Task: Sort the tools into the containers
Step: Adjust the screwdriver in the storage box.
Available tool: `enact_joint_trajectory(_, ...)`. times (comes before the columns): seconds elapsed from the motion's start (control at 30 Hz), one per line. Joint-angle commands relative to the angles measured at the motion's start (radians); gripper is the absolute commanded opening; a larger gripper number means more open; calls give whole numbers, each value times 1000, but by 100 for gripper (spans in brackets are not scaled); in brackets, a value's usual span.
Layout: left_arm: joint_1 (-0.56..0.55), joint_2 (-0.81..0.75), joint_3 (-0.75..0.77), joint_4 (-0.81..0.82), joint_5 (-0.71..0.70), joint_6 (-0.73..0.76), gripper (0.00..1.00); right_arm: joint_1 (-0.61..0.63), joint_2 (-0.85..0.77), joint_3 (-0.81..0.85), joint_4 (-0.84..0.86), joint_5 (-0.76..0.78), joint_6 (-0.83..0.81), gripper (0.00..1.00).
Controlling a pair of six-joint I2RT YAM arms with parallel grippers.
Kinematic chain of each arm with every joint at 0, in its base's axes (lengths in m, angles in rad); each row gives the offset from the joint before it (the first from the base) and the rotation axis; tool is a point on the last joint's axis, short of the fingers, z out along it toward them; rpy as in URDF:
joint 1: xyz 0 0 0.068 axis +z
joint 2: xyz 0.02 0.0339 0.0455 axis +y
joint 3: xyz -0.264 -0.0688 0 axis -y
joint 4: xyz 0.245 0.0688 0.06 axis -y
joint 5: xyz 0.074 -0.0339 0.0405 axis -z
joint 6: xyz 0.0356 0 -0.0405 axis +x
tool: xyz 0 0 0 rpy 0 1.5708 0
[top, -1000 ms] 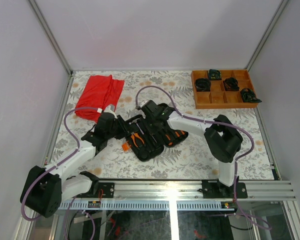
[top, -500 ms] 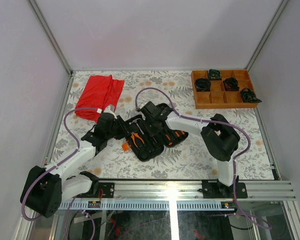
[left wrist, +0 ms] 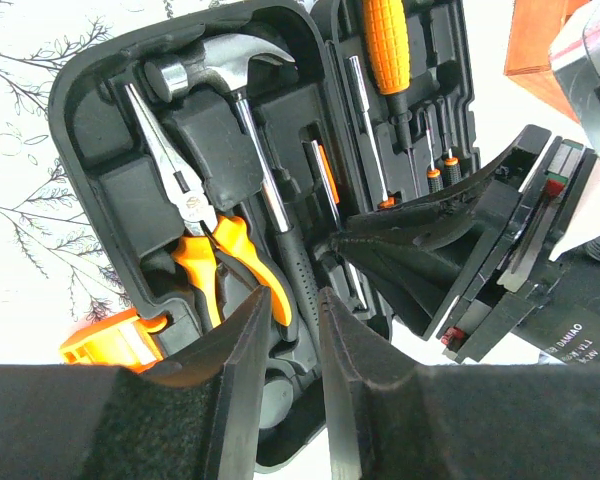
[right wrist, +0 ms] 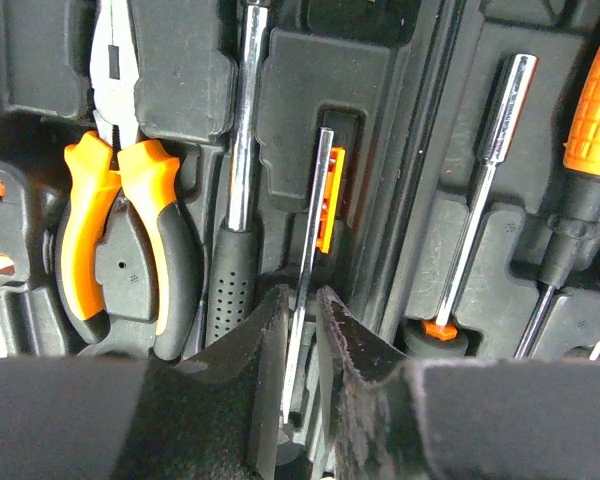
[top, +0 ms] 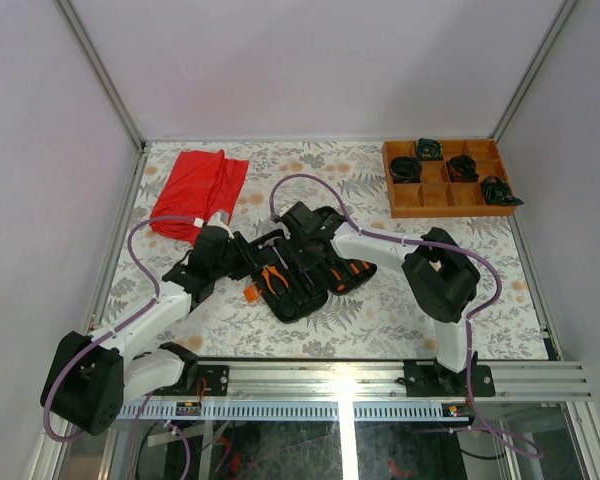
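Observation:
The black tool case (top: 280,300) lies open mid-table. The left wrist view shows the silver-headed hammer (left wrist: 220,55) and orange-handled pliers (left wrist: 205,240) seated in its slots, with several screwdrivers (left wrist: 385,40) in the other half. My left gripper (left wrist: 295,315) hovers at the case's back-left edge, its jaws a narrow gap apart near the hammer's head end and gripping nothing. My right gripper (right wrist: 300,300) is low over the case (top: 300,240). Its jaws stand narrowly apart on either side of a thin silver screwdriver shaft (right wrist: 310,220) lying in a slot.
A red cloth (top: 198,190) lies at the back left. An orange-brown wooden compartment tray (top: 395,200) with black coiled bundles (top: 462,166) stands at the back right. The case's orange latch (left wrist: 100,340) sticks out at its left edge.
My right gripper has stayed in place over the case. The left arm has not moved.

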Motion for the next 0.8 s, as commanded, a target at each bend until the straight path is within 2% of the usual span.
enact_joint_trajectory(0.0,5,-8,-9,31,6,14,25,7,-35,42,0,6,-13,22)
enact_joint_trajectory(0.17,5,-7,-12,31,9,14,25,9,-40,35,2,3,-12,19)
enact_joint_trajectory(0.3,5,-9,-14,35,9,10,25,10,-51,34,4,11,-14,27)
enact_joint_trajectory(0.43,5,-6,-12,35,10,9,25,9,-66,32,8,13,-14,29)
enact_joint_trajectory(0.77,7,-1,-11,39,11,9,25,10,-86,23,22,19,-9,16)
